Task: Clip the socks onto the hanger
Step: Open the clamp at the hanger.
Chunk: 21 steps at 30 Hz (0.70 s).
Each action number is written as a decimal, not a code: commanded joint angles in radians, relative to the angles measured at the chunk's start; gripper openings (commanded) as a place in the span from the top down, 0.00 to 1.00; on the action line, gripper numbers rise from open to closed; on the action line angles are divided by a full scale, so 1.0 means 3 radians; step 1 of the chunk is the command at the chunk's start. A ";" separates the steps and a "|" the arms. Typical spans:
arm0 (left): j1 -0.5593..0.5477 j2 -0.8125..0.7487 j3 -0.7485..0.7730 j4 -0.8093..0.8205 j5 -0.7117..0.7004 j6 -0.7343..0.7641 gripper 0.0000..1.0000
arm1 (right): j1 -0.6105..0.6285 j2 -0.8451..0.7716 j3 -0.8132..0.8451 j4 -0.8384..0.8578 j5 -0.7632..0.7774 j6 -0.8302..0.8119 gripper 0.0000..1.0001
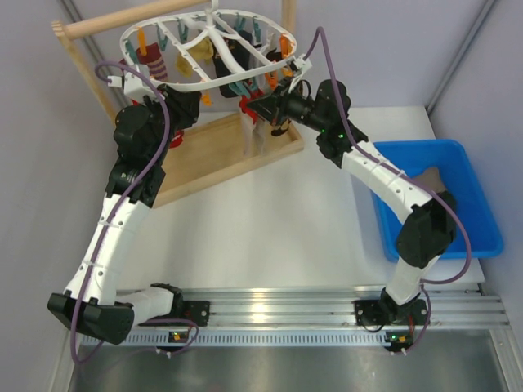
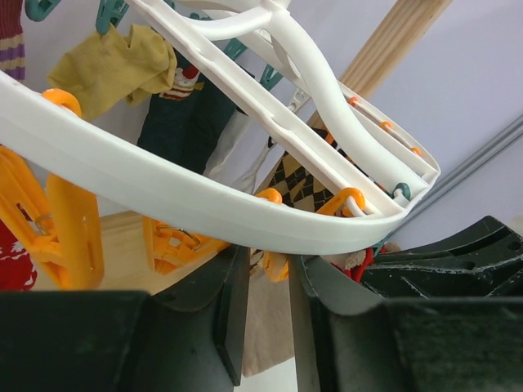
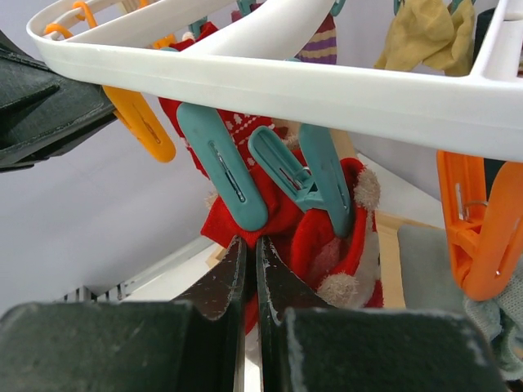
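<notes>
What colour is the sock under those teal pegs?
The sock is red with white trim; the right wrist view shows it best.

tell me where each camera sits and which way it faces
top external: above and behind the arm bases, looking down at the table, hanger, left arm and right arm.
left wrist: beside the hanger rim, looking roughly level; left fingers below.
right wrist: beside the hanger, looking roughly level at a red sock; right fingers below.
shared: both wrist views catch the yellow sock.
</notes>
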State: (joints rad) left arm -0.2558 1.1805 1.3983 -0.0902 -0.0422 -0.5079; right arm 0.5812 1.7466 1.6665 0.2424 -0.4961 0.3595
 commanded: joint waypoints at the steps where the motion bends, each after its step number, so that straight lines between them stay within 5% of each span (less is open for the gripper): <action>1: 0.0019 -0.0034 0.0104 0.0275 0.0033 -0.0056 0.71 | -0.0040 -0.0187 -0.0002 0.0097 -0.0085 -0.0022 1.00; 7: 0.0019 0.0079 0.0191 0.0377 0.0115 -0.0096 0.90 | -0.0035 -0.0243 -0.0033 0.0036 -0.0187 -0.0150 0.92; 11: 0.0019 0.0089 0.0217 0.0337 0.0125 -0.0086 1.00 | -0.0035 -0.0335 -0.0022 -0.0234 -0.0269 -0.0461 0.62; 21: 0.0014 0.0079 0.0202 0.0230 0.0330 -0.0051 1.00 | 0.0072 -0.0601 -0.0069 -0.0093 -0.0775 -0.0958 0.59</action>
State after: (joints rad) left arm -0.2520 1.2049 1.4235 -0.0639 0.0124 -0.5285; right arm 0.5854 1.6173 1.6276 0.1375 -0.6498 0.1211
